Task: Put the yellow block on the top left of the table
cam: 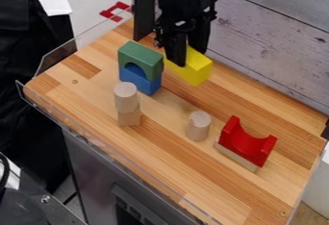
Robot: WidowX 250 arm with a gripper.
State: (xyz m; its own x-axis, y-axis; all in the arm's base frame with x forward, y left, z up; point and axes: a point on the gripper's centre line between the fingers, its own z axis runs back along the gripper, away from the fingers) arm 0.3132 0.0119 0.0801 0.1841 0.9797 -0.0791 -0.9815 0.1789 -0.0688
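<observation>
Yellow block (198,70) is at the table's far side, upper mid of view, nr the grey plank wall (276,36) & just R of the green/blue stack in view. Black gripper (187,56) hangs down over the block's upper end, hiding part of it. It is partly open, & it has hold of the block; can't tell if the block is fully down on the wooden table (160,156).

Rest, approx L to R: green arch (143,56) sits on top of a blue block (151,84), w/ blue showing thru the arch's opening. Below that in view, a pale wood cylinder (125,90) stands upright on a small wood block (129,118). 2nd cylinder (198,126), also pale & upright, is nr mid-table, btwn that pair & the red block (248,144). Red one has a curved dip, open side up, & rests on a thin wood strip (236,157), toward the R end.

Clear plastic edging (57,59) runs along the table's L side & front. Black post (144,10) stands upright at the back, L of the gripper; a red piece (116,12) is beyond the table's upper L edge.
</observation>
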